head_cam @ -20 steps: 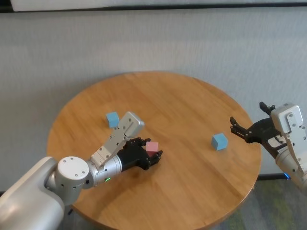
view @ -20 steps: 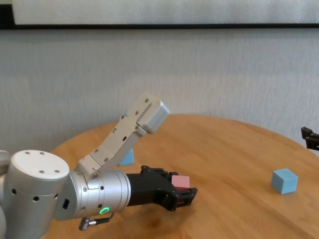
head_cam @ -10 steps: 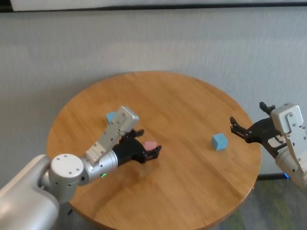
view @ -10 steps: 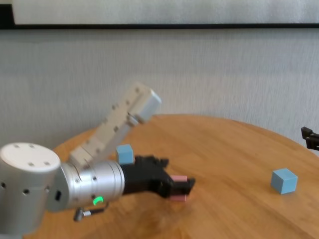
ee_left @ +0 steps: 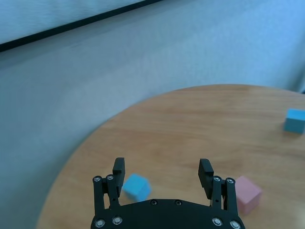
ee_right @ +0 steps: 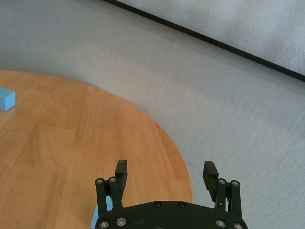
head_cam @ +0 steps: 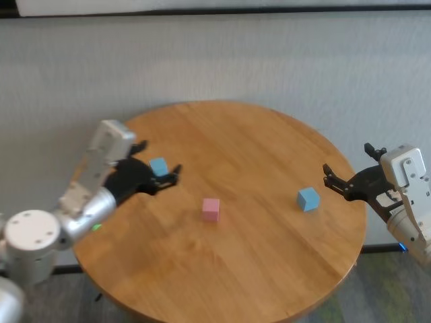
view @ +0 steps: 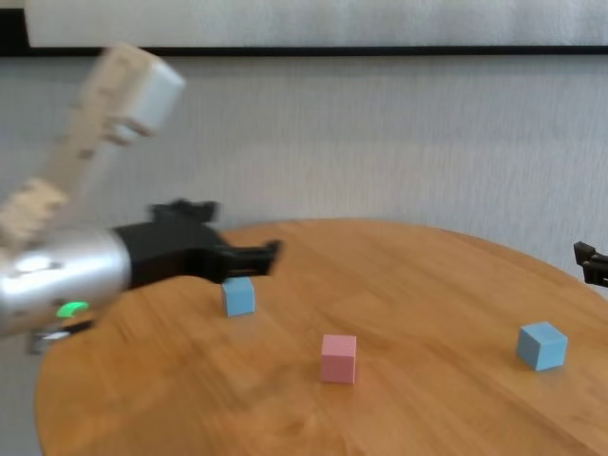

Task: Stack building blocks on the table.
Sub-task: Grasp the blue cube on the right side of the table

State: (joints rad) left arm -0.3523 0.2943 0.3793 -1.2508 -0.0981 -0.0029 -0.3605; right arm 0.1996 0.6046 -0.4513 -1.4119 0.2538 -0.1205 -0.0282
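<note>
Right gripper [ee_right: 165, 172] jaws wide apart over table [ee_right: 57, 143] edge; blue cube [ee_right: 6, 98] far off; another, probably blue cube, mostly hidden beneath.

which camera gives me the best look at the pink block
The chest view: the pink block sits near the middle of the picture, unobstructed on the table, two faces clearly visible. The head view shows it whole from above, smaller. The left wrist view catches it beside the open left pincer, partly hidden. The right wrist view misses it.

two blue blocks [head_cam: 158, 165] [head_cam: 308, 198], one pink block [head_cam: 211, 208], one table [head_cam: 256, 148]
</note>
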